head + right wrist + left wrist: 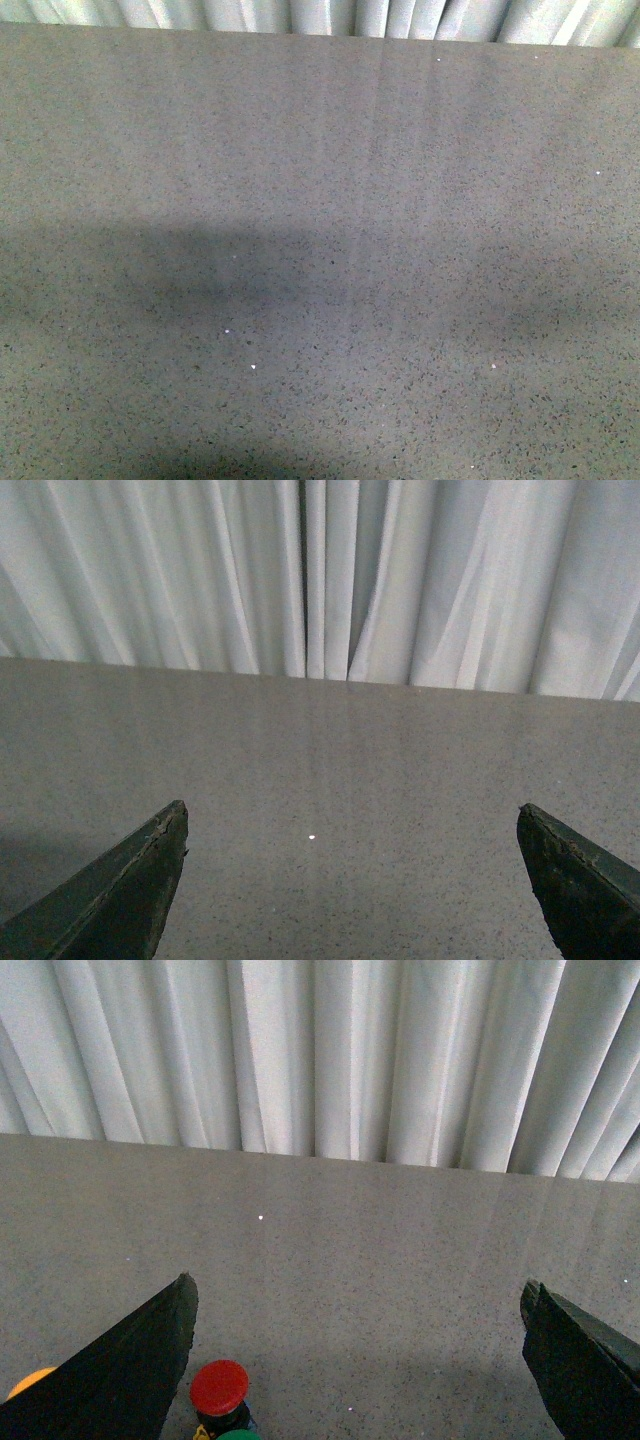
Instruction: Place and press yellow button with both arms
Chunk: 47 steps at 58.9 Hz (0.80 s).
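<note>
While low over the table (400, 1220), left end effector (357, 1282) and right end effector (350, 805) agape (both level)

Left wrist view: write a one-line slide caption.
Open left pincer over a grey table, red button and yellow button beside one finger, white curtain behind.

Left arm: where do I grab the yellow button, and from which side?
Of the yellow button only a sliver of cap shows, outside the left gripper's open fingers. If it stands upright like the red button nearby, come from above and pinch the body under the domed cap, not the cap itself.
</note>
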Available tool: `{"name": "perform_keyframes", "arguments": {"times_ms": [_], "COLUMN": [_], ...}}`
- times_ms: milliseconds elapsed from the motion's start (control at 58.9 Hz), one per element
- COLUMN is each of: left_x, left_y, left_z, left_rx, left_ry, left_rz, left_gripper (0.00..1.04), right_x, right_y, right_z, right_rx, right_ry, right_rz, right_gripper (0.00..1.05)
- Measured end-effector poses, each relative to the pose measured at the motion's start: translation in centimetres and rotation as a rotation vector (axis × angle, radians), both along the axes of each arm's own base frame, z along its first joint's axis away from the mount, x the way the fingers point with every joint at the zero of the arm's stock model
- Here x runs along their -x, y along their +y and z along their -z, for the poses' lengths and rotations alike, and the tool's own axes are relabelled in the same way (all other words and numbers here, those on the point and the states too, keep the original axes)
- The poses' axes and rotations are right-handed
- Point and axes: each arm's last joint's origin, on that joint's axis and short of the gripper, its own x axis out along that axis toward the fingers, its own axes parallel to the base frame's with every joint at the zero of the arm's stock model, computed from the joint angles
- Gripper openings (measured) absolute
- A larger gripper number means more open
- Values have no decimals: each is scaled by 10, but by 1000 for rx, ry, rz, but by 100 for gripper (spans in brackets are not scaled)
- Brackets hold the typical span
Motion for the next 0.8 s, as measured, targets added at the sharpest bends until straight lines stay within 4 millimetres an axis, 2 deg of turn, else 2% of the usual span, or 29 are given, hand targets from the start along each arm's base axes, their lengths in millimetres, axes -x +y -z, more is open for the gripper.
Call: {"name": "perform_keyframes", "arguments": {"times_ms": [679, 713, 747, 798], "left_x": [0, 0, -2, -7], "left_y": [0, 0, -1, -3], "left_z": [0, 0, -3, -7], "left_rx": [0, 22, 116, 187], "left_ry": [0, 117, 334, 436], "left_rz": [0, 131, 304, 416], "left_gripper": [96, 96, 96, 96], "right_x": [0, 0, 0, 0], "right_y": [0, 0, 0, 0], "right_z": [0, 0, 0, 0], "right_rx": [0, 0, 0, 0], "right_ry": [0, 0, 0, 0], "right_rz": [0, 2, 0, -3], "right_gripper": [96, 96, 96, 96]}}
